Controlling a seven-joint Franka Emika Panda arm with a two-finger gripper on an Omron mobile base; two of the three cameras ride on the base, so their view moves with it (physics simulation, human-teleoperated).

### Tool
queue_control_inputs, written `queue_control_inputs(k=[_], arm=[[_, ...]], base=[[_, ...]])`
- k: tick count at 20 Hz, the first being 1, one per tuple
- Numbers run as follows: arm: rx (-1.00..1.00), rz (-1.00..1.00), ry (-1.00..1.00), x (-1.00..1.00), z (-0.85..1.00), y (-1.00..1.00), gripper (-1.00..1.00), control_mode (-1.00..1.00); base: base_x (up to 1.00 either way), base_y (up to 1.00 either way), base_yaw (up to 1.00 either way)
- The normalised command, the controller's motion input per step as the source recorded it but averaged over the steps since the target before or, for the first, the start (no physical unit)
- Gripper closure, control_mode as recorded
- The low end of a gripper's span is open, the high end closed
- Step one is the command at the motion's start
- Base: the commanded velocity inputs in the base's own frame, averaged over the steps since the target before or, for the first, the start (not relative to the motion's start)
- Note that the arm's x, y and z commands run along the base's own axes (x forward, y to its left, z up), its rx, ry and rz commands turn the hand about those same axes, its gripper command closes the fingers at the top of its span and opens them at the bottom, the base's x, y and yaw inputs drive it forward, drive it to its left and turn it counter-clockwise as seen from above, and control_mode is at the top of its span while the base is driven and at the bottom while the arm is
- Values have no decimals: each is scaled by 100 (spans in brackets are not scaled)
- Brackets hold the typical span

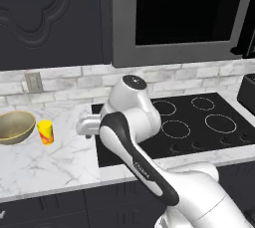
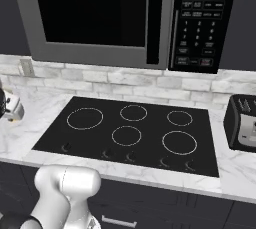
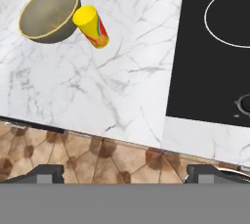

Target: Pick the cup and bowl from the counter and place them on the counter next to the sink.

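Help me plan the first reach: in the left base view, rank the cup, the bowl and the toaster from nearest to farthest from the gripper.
Measured from the gripper, which is open:
1. The cup, just left of it on the counter.
2. The bowl, farther left, beyond the cup.
3. The toaster, far right, past the cooktop.

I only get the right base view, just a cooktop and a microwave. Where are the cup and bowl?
Observer: Both stand on the counter left of the cooktop, the cup upright just right of the bowl.
Operator: Are they touching?
Observer: From the left base view there is a small gap; from the hand view the cup overlaps the bowl's rim, so I cannot tell for sure.
Operator: Is the robot holding anything?
Observer: No. In the hand view the gripper is open with nothing between its tips, well short of the cup.
Operator: Anything in the bowl?
Observer: It looks empty, a plain pale inside.
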Motion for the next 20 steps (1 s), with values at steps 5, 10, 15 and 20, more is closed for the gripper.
queue_control_inputs(k=[5,10,15,20], arm=[[0,-2,0,48,0,17,-100,-100],[0,-4,0,50,0,18,-100,-100],[0,-4,0,35,-10,22,-100,-100],[0,-5,-3,27,-5,20,-100,-100]], base=[[0,0,0],[0,0,0],[0,0,0],[0,0,0]])
